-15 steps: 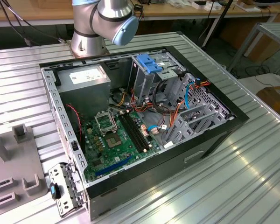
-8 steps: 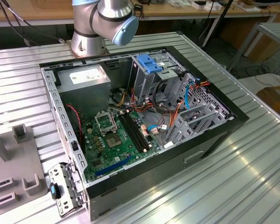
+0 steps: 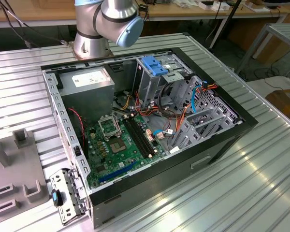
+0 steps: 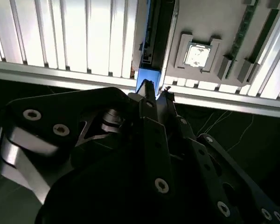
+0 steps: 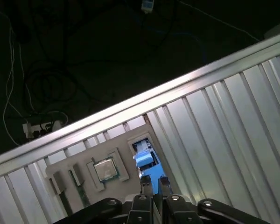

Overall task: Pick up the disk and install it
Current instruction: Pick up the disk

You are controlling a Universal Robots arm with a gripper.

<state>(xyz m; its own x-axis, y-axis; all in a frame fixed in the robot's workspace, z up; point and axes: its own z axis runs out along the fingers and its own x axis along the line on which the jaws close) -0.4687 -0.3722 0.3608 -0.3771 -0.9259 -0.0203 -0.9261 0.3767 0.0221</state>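
One step is in hand, by my reading: the pick-up. At the exterior view's left lies the grey parts tray [image 3: 24,166]. In the first wrist view the disk [image 5: 144,158] stands on edge in a slot of that tray, beside a processor chip [image 5: 105,169]. The gripper [image 5: 154,185] is right at its blue rail — clamped or not, I cannot tell. Further right sits the open computer case [image 3: 217,145] with its drive cage [image 3: 150,84]. The narrow slot calls for a square hold and a straight lift.

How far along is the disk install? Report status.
Done: nothing visible yet. In hand: in both wrist views the claw sits right at the blue-railed disk, which stands in its grey tray. Left: the disk is not lifted, and not in the open computer case.
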